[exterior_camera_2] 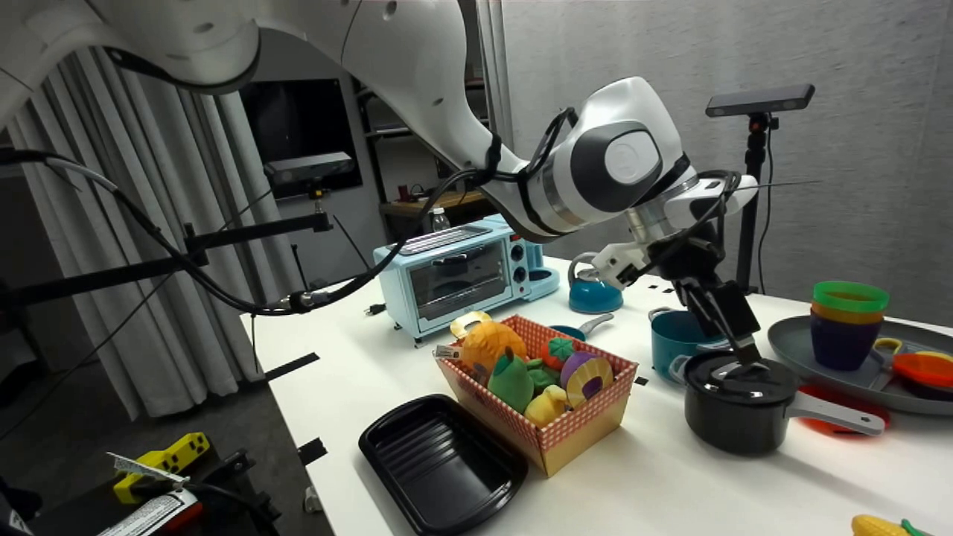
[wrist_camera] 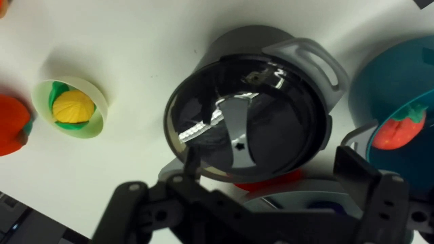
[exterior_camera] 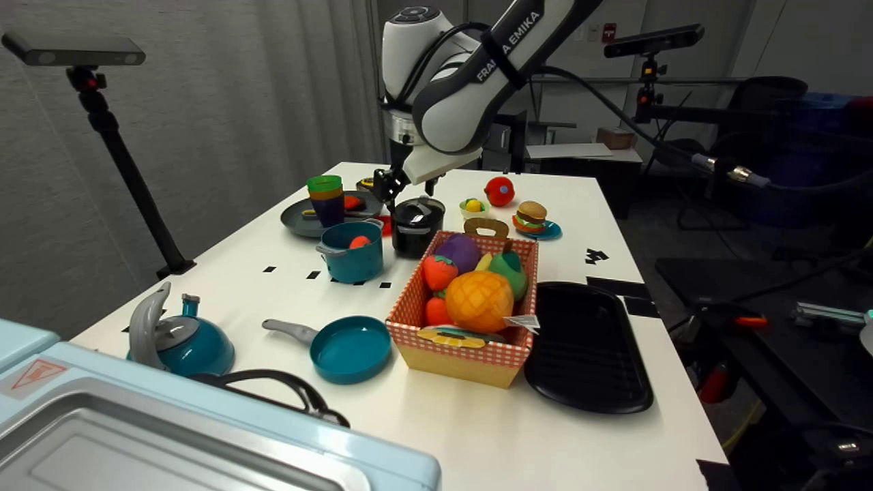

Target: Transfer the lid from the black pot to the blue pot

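Observation:
The dark glossy lid [exterior_camera: 426,211] sits on top of the black pot [exterior_camera: 411,243] in both exterior views; the lid [exterior_camera_2: 767,383] and the black pot [exterior_camera_2: 733,426] are near the middle in the first and at the right in the second. In the wrist view the lid [wrist_camera: 278,135] shows from above with a grey strap handle, covering most of the black pot [wrist_camera: 249,39]. The blue pot [exterior_camera: 358,264] stands beside the black pot, uncovered, with a red toy strawberry inside; it also shows in the wrist view [wrist_camera: 376,74]. My gripper [wrist_camera: 269,156] is open above the lid, its fingers apart on either side of the handle.
A fruit basket [exterior_camera: 460,354] stands near the pots, beside a big black tray [exterior_camera: 593,354]. A grey plate [exterior_camera_2: 797,350] with stacked cups [exterior_camera_2: 845,335] is close to the black pot. A small bowl [wrist_camera: 101,117] holds a yellow toy. The teal pan [exterior_camera: 351,348] and kettle [exterior_camera: 198,344] lie farther off.

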`<act>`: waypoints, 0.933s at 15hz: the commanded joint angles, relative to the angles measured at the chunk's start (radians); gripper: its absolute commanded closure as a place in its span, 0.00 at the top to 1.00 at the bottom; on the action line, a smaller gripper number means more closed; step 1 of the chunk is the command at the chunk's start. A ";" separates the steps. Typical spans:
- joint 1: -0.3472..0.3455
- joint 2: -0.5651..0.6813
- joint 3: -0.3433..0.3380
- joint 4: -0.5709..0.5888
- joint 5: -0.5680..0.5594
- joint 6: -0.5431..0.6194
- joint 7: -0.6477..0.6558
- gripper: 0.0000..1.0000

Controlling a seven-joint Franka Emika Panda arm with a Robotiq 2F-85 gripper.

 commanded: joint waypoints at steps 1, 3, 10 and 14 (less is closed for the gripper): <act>-0.004 0.055 -0.033 0.063 0.006 0.010 0.010 1.00; -0.011 0.068 -0.030 0.074 0.010 0.012 0.000 1.00; -0.010 0.104 -0.021 0.090 0.020 0.006 0.002 1.00; -0.014 0.119 -0.026 0.118 0.021 0.008 0.006 0.59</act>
